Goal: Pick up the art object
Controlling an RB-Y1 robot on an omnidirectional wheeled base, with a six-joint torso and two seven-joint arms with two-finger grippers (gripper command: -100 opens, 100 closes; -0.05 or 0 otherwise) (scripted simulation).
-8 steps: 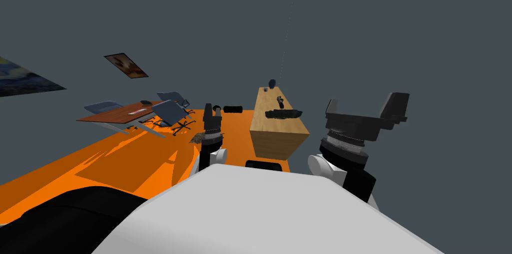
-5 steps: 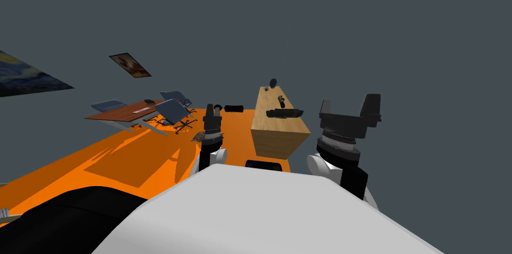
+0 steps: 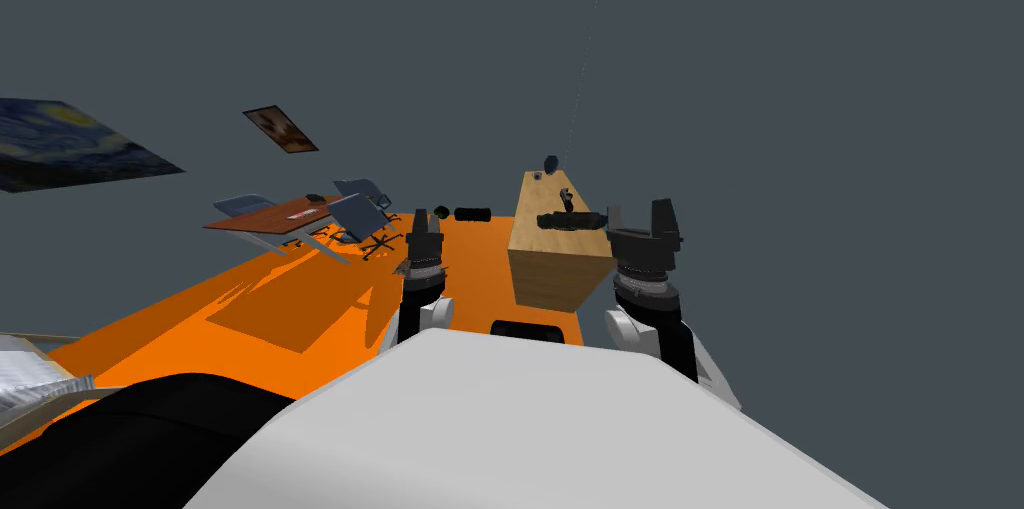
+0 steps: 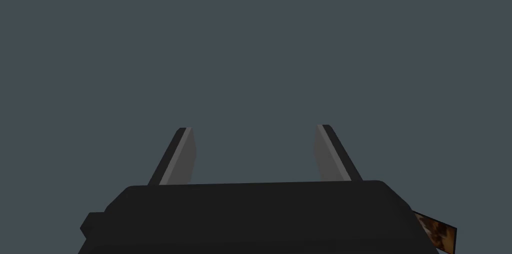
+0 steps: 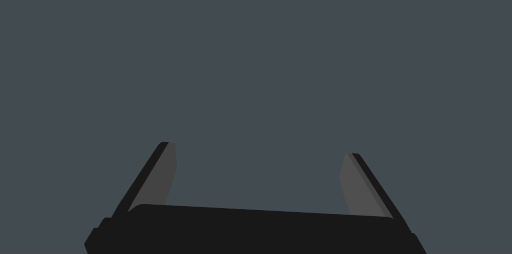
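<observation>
**Desk:** Head view first. Which step are we on?

**Me:** Approach only; nothing is in hand. The wooden counter (image 3: pixel 560 263) stands ahead on the orange floor (image 3: pixel 300 323), with several dark pieces on its top. I take the small upright one (image 3: pixel 567 200) near the counter's middle for the art object, though I can't be sure from here. A long flat piece (image 3: pixel 570 222) lies just beside it, toward the counter's near end. My left arm (image 3: pixel 422 278) is raised off the counter's left side, and my right arm (image 3: pixel 645 283) is at its near right corner.

**Desk:** Left wrist view?

**Me:** The left fingers (image 4: pixel 182 158) are spread wide, holding nothing.

**Desk:** Right wrist view?

**Me:** The right fingers (image 5: pixel 160 176) are also wide apart and empty.

**Desk:** Next move?

**Me:** I'd roll up to the counter's near end, then tip the right arm down over its top. The floor left of the counter looks open. A dark cylinder (image 3: pixel 472 214) lies by its far left side, with the chairs (image 3: pixel 355 213) well off to the left. I could clip the flat piece or the counter's near edge.
</observation>
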